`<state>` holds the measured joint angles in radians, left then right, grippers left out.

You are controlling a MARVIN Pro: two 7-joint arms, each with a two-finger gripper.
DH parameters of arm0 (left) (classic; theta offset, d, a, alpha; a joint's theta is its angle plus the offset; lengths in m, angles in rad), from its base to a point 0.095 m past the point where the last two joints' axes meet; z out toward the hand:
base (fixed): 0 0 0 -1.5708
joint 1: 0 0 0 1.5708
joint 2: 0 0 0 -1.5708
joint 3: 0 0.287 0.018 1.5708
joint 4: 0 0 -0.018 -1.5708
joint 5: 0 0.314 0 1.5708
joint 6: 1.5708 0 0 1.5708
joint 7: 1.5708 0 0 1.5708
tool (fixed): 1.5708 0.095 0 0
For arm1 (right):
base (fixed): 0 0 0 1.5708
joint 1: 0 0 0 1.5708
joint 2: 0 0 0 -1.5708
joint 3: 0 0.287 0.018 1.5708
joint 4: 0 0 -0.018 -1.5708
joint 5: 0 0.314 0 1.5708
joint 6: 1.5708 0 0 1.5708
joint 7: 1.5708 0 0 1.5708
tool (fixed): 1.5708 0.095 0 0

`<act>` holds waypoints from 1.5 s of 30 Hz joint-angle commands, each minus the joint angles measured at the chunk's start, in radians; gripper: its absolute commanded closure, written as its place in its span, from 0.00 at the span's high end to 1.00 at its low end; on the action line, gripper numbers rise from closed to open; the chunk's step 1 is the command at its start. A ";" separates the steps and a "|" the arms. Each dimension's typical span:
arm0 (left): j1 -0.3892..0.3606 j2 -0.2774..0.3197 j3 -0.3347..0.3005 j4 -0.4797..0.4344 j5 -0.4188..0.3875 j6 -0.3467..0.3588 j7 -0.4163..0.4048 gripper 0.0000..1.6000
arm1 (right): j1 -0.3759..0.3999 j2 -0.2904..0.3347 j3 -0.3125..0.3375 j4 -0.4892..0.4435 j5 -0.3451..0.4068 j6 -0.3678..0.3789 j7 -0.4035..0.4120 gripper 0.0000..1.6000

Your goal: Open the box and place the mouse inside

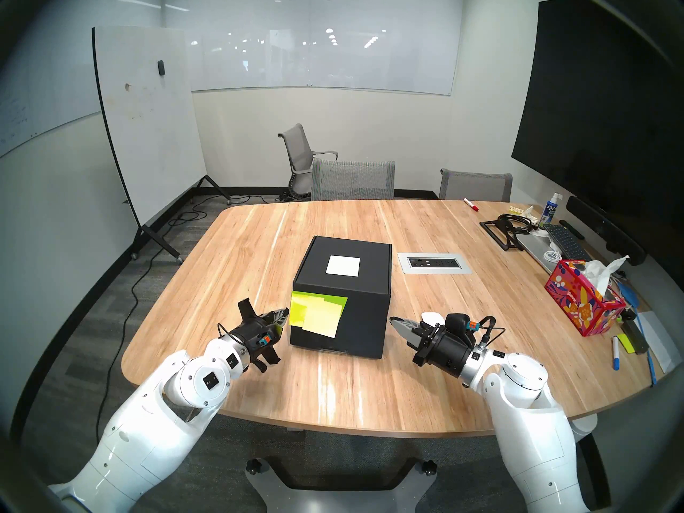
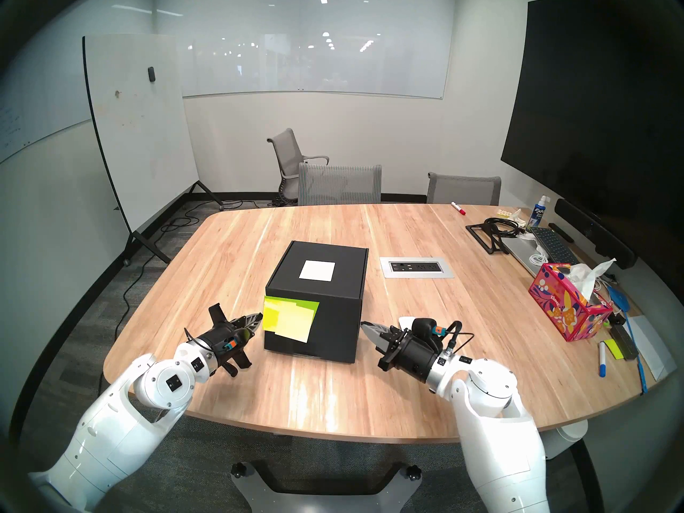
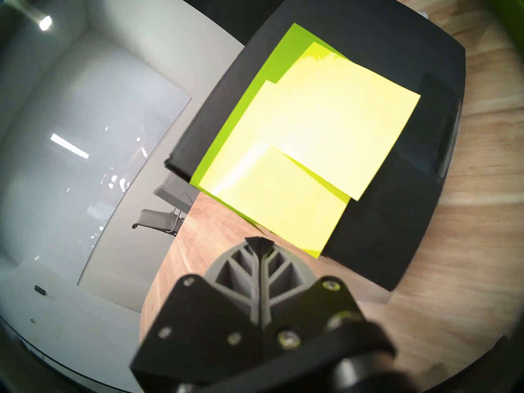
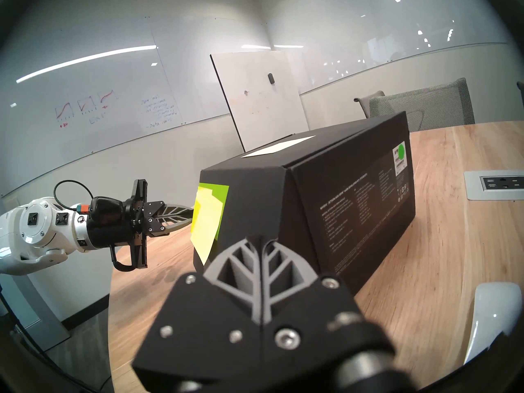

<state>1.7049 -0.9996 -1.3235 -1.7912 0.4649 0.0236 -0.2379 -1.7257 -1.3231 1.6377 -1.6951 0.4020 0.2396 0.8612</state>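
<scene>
A meeting-room wooden table (image 1: pixel 229 279) carries the closed black cardboard box (image 1: pixel 344 279), lid down, with the 2 arms flanking its front face. The left gripper (image 1: pixel 279 313), fingers pressed together and empty, points at the yellow-green sticky notes (image 1: pixel 318 314) on the front flap, its tip just beside their left edge. The right gripper (image 1: pixel 396 322), likewise pinched closed and empty, aims at the box's front right corner. The white mouse (image 4: pixel 494 316) lies on the table just behind the right fingers, so the right arm is nearer it
</scene>
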 commanded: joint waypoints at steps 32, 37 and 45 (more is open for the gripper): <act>0.031 0.037 -0.012 -0.025 -0.024 -0.055 -0.066 0.00 | -0.001 -0.022 0.008 -0.026 -0.007 -0.012 -0.002 0.00; 0.032 0.034 -0.011 -0.027 -0.027 -0.054 -0.073 0.00 | -0.005 -0.025 0.012 -0.031 -0.006 -0.012 -0.002 0.00; 0.035 0.029 -0.010 -0.025 -0.026 -0.057 -0.066 0.00 | -0.009 -0.030 0.018 -0.037 -0.005 -0.003 -0.006 0.00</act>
<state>1.7452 -0.9614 -1.3310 -1.7952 0.4374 -0.0292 -0.3182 -1.7333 -1.3464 1.6536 -1.7056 0.3917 0.2300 0.8607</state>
